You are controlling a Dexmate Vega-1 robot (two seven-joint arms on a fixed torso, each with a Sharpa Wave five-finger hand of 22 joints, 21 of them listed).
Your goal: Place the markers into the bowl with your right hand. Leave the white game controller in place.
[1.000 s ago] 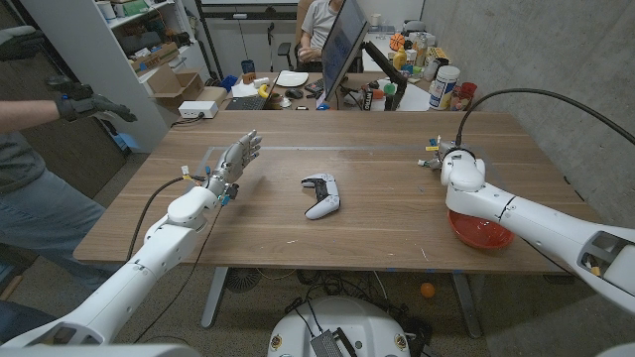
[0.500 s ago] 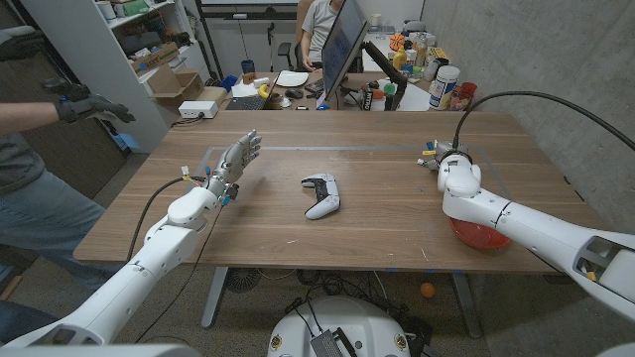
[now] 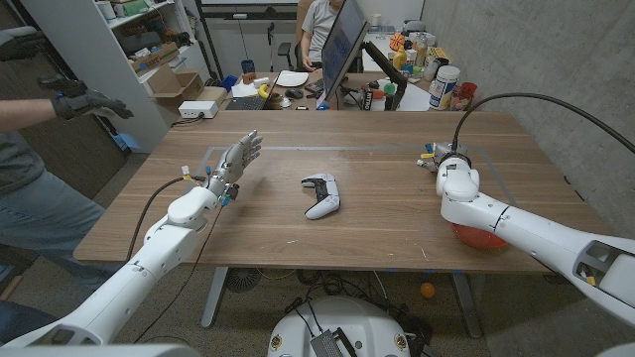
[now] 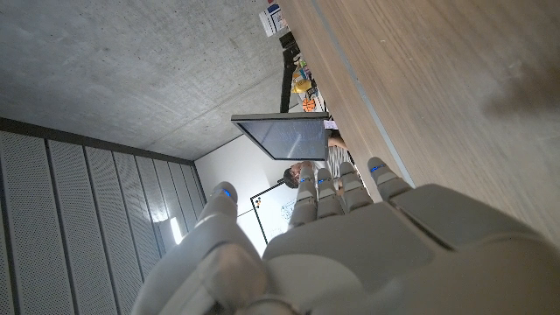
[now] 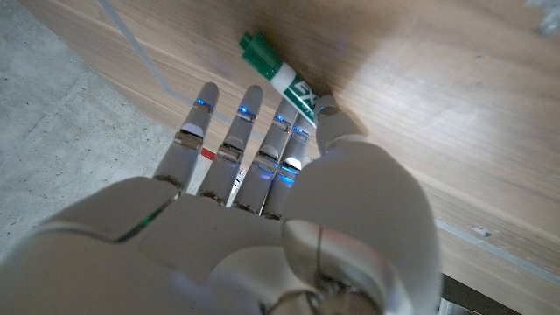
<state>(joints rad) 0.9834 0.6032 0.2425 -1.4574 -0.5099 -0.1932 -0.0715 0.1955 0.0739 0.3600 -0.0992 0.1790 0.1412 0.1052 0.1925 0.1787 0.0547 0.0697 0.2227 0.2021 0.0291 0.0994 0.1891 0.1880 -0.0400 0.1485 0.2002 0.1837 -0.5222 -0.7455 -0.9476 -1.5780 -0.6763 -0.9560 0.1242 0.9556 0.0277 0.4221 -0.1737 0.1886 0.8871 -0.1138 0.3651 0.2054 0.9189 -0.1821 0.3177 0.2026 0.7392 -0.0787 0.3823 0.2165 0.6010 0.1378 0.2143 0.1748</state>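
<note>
Right robot hand [image 5: 262,227] is seen at the table's [image 3: 377,233] far right part, fingers [image 5: 248,131] stretched side by side over the wood, with a green-capped marker [image 5: 278,72] most likely pinched and held at their tips. A second marker [image 5: 207,154] is glimpsed between the fingers. The red bowl [image 3: 474,235] is mostly hidden under the right forearm. The left robot hand [image 3: 234,162] is raised, fingers apart and empty. The white controller [image 3: 320,194] lies mid-table.
</note>
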